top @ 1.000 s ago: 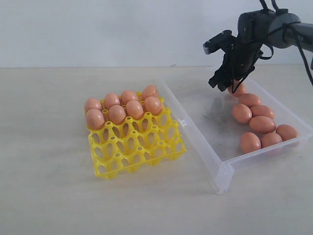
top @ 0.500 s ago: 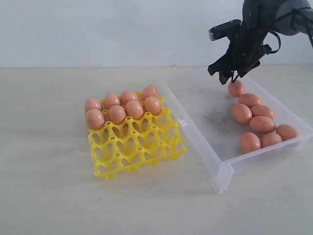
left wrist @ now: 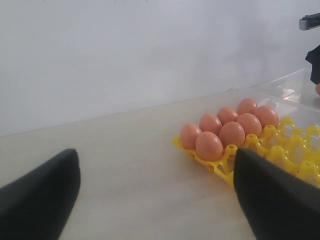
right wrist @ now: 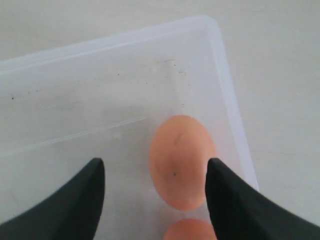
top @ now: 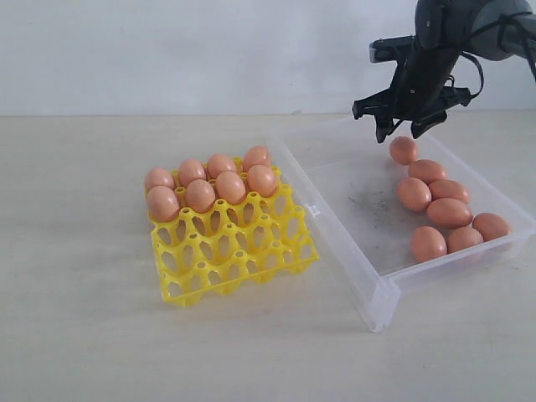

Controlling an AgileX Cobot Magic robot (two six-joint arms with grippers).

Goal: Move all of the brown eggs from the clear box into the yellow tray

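R. gripper (top: 400, 131) was seen open, empty, just above brown egg (top: 404, 150) in far corner of clear box (top: 360, 209); yellow tray (top: 243, 251) was set beside box. If closed off-centre, egg could be popped out or cracked.

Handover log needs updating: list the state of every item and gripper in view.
yellow tray: two rows filled, other cups empty.
clear box: uncovered.
brown eggs: eight seated in the tray, eight loose in the box.
right gripper: open, empty, above the box's far-end egg.
left gripper: open, empty.
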